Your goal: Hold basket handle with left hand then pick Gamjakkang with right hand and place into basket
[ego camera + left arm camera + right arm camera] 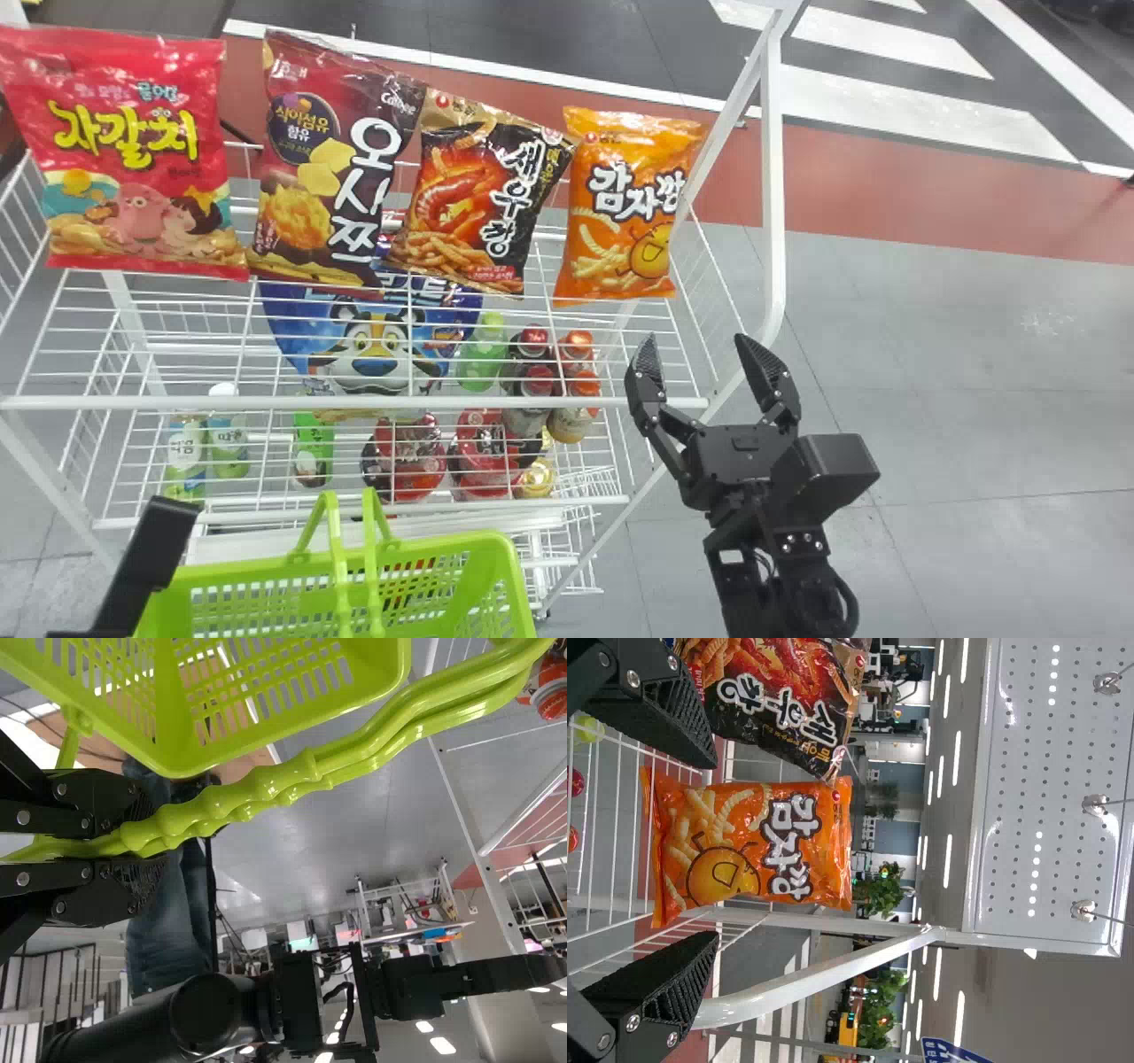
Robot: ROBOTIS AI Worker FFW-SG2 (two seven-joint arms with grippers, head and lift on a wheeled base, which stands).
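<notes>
White wire rack [221,403]: red bag [133,177] on top, blue bag [372,347], bottles [481,359] below.

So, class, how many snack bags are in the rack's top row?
4. From left to right: a red bag, a maroon bag, a black bag, and an orange bag at the right end. More may be hidden behind them.

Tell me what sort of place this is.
Probably a convenience store, or a mock-up of one: a white wire rack displays snack bags such as the orange Gamjakkang, bottles stand lower down, and there is a green shopping basket.
</notes>
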